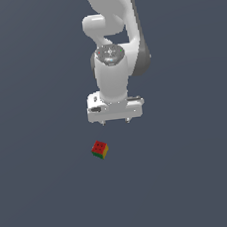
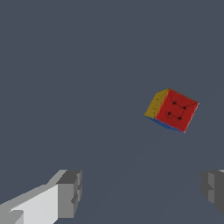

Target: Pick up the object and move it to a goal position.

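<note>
the cube (image 1: 100, 150) sits alone on the dark grey floor (image 1: 45, 193), at about seven o'clock from the gripper (image 1: 115, 120) in the exterior view, near it but clearly apart and nothing touching it. its red face with small dark marks is up, with green and yellow on the sides; in the wrist view the cube (image 2: 172, 110) shows red, yellow and a sliver of blue, turned at an angle to the fingers (image 2: 70, 192). the claw is spread wide and empty, its two grey pads well apart with bare floor between them. the step in hand looks like the approach before any grasp. to do it well, the arm should first slide across until the cube lies midway between the pads, then twist the wrist so the pads face two flat opposite sides rather than the corners, and only then come straight down. closing on the corners of so small a cube would likely spin or squirt it away.
</note>
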Available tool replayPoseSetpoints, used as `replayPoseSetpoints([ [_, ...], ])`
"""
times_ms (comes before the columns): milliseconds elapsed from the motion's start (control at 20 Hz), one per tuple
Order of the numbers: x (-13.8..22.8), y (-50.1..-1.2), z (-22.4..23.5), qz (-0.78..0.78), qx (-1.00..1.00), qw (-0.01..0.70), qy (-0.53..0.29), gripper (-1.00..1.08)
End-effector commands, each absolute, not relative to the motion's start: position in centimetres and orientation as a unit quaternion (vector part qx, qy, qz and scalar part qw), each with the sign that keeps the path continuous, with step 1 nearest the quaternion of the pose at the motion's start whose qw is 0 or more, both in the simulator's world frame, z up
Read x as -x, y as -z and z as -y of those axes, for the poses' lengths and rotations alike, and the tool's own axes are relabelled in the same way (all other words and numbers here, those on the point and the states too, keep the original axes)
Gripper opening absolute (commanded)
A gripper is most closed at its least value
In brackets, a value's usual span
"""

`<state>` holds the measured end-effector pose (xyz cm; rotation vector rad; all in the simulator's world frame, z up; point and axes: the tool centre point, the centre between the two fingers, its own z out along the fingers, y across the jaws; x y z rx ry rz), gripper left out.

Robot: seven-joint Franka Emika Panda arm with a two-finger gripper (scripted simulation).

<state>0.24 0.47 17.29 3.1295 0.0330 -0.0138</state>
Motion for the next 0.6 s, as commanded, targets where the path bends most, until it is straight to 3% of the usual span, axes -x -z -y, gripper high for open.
replayPoseSetpoints([
  [0,-0.2,-17.3,-0.5,-0.011,-1.000,0.006,0.004,1.00],
  [550,-0.8,-19.3,-2.5,-0.011,-1.000,-0.003,-0.004,1.00],
])
